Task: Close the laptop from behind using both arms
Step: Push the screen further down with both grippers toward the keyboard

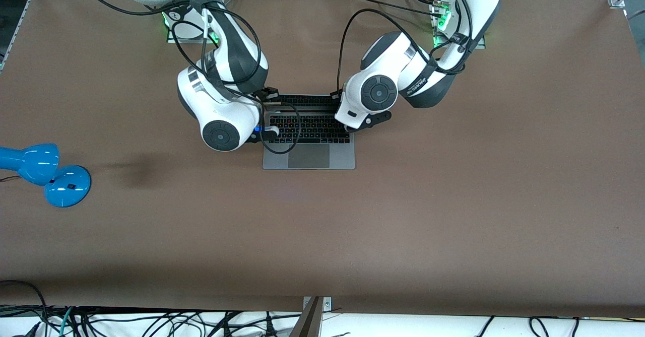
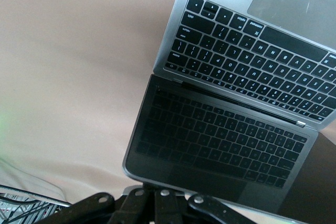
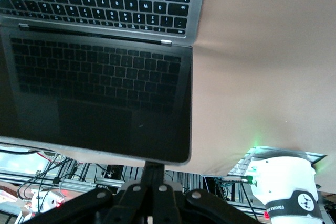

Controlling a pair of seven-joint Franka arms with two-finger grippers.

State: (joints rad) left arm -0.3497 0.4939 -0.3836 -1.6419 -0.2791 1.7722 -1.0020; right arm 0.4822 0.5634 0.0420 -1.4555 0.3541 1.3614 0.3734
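1. Two white jointed robot arms reach over the slim space-grey metal laptop (image 1: 308,134), which sits open in the middle of the brown table (image 1: 453,201), keyboard facing up.
2. Left gripper (image 2: 160,195): fingers pressed together, empty, at the top edge of the dark screen.
3. Right gripper (image 3: 152,174): likewise clenched on nothing, at that same screen edge.
4. One glossy blue lamp (image 1: 45,173) lies near the right arm's end of the table.

The laptop (image 1: 308,155) had a matt grey metal body and a glossy dark screen (image 2: 220,145) mirroring its keys. The tabletop (image 1: 453,201) looked matt brown; the lamp (image 1: 45,173) glossy blue.
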